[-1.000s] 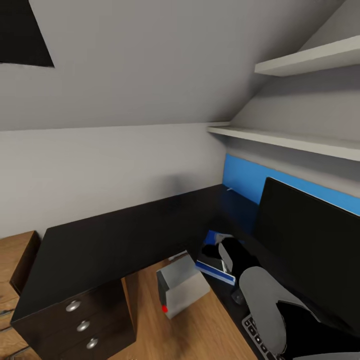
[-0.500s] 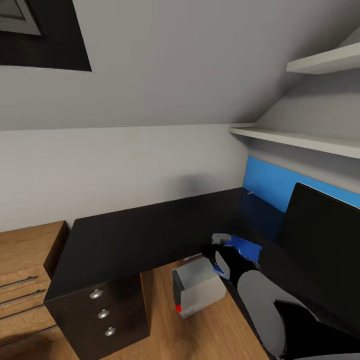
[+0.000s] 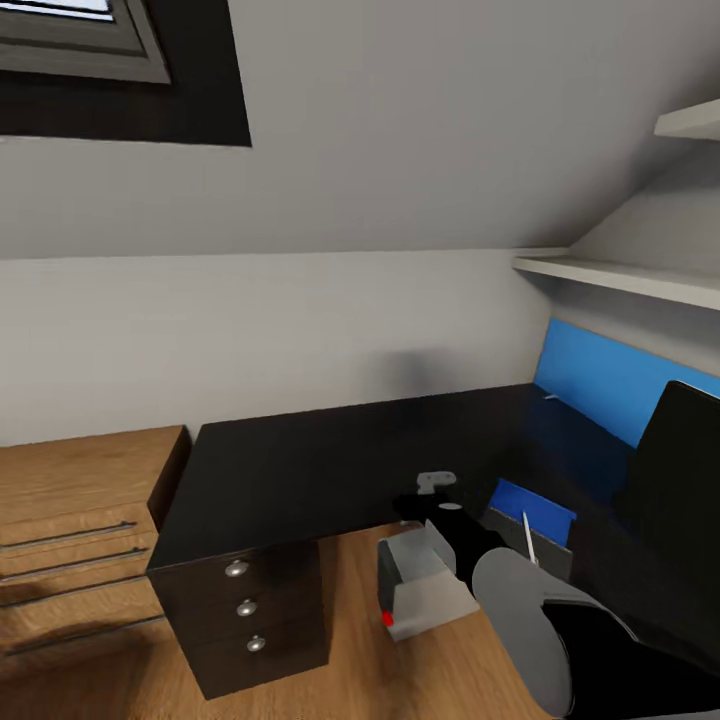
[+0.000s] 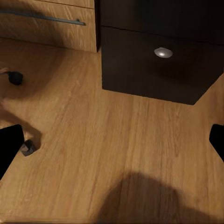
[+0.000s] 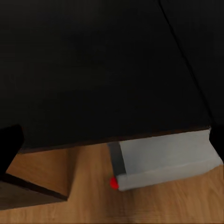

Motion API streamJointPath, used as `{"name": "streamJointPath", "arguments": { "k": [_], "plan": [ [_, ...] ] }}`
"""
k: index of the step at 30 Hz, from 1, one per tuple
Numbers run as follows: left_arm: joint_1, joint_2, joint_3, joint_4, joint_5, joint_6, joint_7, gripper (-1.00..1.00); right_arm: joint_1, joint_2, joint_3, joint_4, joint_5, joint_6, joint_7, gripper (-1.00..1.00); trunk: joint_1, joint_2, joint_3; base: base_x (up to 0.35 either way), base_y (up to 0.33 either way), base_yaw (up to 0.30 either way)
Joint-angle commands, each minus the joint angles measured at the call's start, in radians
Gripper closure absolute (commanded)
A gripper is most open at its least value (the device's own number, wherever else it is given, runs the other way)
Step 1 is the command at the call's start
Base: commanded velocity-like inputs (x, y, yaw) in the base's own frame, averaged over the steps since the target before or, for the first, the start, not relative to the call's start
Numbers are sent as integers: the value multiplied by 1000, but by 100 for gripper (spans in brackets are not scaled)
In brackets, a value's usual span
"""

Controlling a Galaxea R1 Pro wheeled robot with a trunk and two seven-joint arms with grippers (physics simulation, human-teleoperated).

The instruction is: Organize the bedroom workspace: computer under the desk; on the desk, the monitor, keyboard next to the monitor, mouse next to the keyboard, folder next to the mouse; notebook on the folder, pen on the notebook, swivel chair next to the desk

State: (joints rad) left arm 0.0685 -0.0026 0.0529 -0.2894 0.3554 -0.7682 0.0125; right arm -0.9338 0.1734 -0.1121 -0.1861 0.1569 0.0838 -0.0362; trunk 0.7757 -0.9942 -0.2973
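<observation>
1. Reading the right gripper (image 5: 112, 140) as wide and empty: its two dark fingertips sit at opposite edges of the right wrist view with nothing between them. It hangs over the desk (image 5: 93, 70) near the front edge. My guess is that it has nothing left to carry at this spot.
2. Left gripper (image 4: 112, 144) is also spread wide and empty. It points down at the wooden floor (image 4: 116, 140) in front of the drawer unit (image 4: 154, 70). It looks parked low so it stays clear of the desktop.
3. The computer (image 3: 425, 585) stands on the floor, partly tucked under the desk edge, with its red dot facing out. The right wrist view shows the desktop overhanging part of its top. That item looks done.
4. The folder (image 3: 530, 500) lies flat on the desk in front of the blue back panel (image 3: 600, 380), near the monitor (image 3: 680, 470).
5. A dark grey slab, likely the notebook (image 3: 548, 555), covers the near part of the folder. The pen (image 3: 527, 538) lies across it. Stacking flat things largest-first keeps the pile stable. I can't confirm the edge alignment because the right arm (image 3: 520, 620) covers part of the stack.
6. The monitor stands upright on the desk by the back panel, cut off by the frame edge.
7. The wooden drawer chest (image 3: 80, 530) stands just beside the drawer unit and is not part of the job.
8. Judgement: the desk-side items are mostly placed, and what's left probably lies away from this corner.
</observation>
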Motion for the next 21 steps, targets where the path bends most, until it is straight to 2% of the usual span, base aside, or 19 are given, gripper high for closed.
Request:
{"name": "streamJointPath", "arguments": {
  "k": [1, 7, 15, 19, 21],
  "plan": [
    [1, 0, 4, -2, -4, 0, 1, -100, 0, 1, -7, 1, 10, -1, -1, -100, 0, -1, -1, -44, 0, 281],
    [1, 0, 4, -2, -4, 1, 1, -100, 0, 1, -5, 24, 10, -50, 2, -100, 0, -1, -1, -191, 0, 230],
    [1, 0, 4, -2, -4, 1, 1, -100, 0, 1, -6, 71, 9, -121, 8, -100, 0, -1, -1, -299, 0, 61],
    [1, 0, 4, -2, -4, 2, 1, -100, 0, 1, -6, 124, 9, -197, 10, -100, 0, -1, -1, -321, 0, 14],
    [1, 0, 4, -2, -4, 2, 1, -100, 0, 1, -5, 162, 9, -262, 11, -100, 0, -1, -1, -325, 0, 6]
  ]
}}
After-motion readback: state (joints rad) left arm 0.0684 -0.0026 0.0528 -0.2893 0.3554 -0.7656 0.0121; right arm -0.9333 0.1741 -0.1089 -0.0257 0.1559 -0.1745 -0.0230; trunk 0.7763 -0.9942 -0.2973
